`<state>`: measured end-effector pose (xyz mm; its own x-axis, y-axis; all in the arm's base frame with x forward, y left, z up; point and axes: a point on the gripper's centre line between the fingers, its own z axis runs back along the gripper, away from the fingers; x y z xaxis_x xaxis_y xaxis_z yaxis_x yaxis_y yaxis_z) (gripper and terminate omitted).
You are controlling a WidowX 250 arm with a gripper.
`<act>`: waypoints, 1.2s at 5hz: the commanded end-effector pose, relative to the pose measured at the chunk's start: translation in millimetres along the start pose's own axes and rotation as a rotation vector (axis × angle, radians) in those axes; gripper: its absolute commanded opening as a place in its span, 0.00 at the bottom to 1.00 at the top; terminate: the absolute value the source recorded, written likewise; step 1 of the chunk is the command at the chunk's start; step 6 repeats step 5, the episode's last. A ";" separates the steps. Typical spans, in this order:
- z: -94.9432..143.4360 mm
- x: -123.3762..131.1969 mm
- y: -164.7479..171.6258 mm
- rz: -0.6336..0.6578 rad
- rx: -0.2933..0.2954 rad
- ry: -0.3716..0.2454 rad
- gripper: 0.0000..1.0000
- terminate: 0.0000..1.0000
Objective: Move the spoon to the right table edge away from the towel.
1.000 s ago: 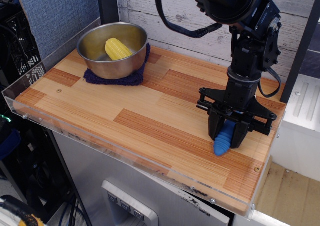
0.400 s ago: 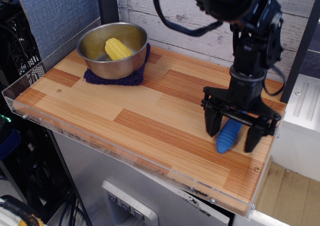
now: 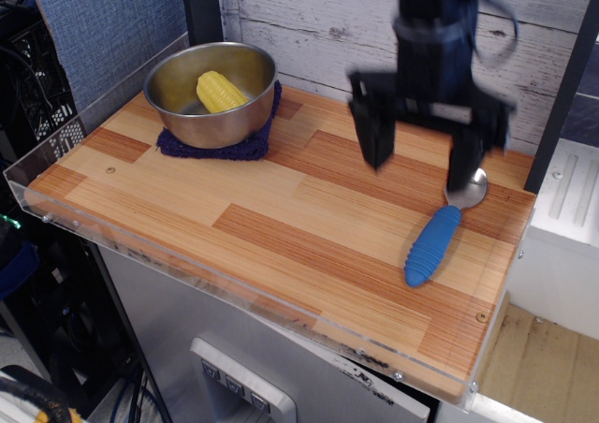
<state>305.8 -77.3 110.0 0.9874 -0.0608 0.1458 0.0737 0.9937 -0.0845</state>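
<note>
The spoon (image 3: 434, 241) lies flat on the wooden table (image 3: 281, 226) near its right edge, blue ribbed handle toward the front, silver bowl toward the back. My gripper (image 3: 423, 154) hangs open and empty above the table, left of and above the spoon's silver bowl, its two black fingers (image 3: 376, 133) spread wide and blurred. The dark blue-purple towel (image 3: 217, 144) lies at the back left under a steel bowl, far from the spoon.
The steel bowl (image 3: 211, 91) on the towel holds a yellow corn cob (image 3: 221, 92). A clear acrylic rim (image 3: 187, 273) runs along the table's front and left sides. A white plank wall stands behind the table.
My gripper opened, let go of the spoon's handle, and rose up and back. The spoon stays lying near the right edge.
</note>
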 end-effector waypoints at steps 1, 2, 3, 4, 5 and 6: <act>80.5 -16.2 44.9 0.010 0.044 -0.020 1.00 0.00; 99.2 -17.2 66.9 -0.043 0.056 0.044 1.00 0.00; 101.6 -16.2 74.2 -0.064 0.065 0.043 1.00 0.00; 101.6 -16.2 74.2 -0.064 0.065 0.043 1.00 0.00; 101.6 -16.2 74.2 -0.064 0.065 0.043 1.00 1.00; 101.6 -16.2 74.2 -0.064 0.065 0.043 1.00 1.00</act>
